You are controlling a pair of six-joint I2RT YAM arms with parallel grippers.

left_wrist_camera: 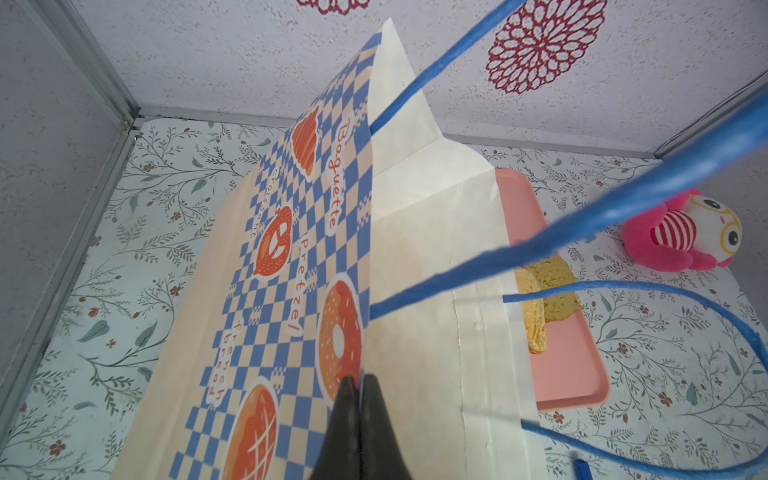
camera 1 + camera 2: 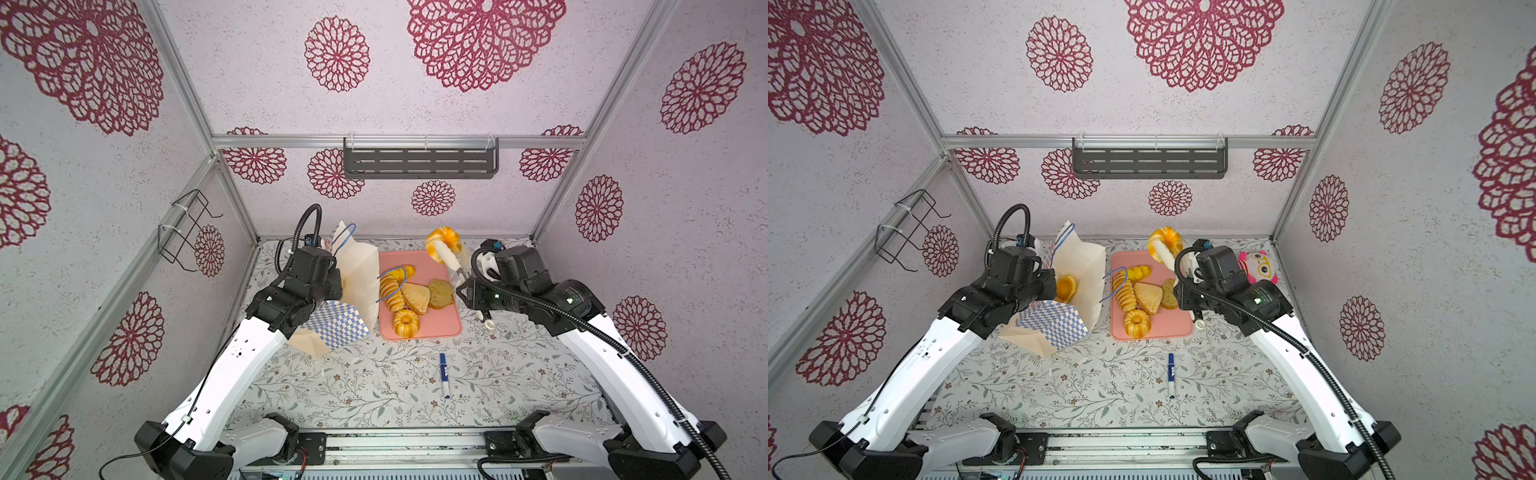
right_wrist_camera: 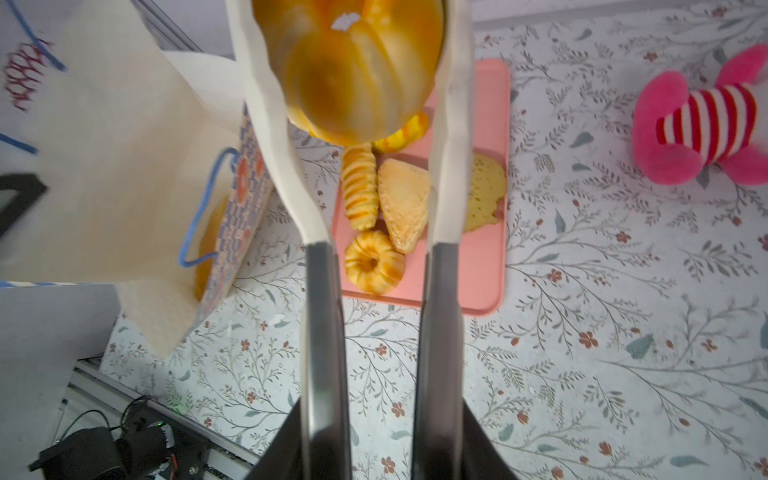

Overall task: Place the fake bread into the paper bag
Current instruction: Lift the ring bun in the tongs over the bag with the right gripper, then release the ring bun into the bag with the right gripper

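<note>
2 top views look down on the whole table (image 2: 374, 395), near identical. Left wrist close on paper bag (image 1: 415, 249); right wrist above pink tray (image 3: 478, 270), seen by both.

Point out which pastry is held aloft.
The glossy ring cake clamped in white tongs held by the right gripper; the rest lie on the pink tray or inside the paper bag.
</note>
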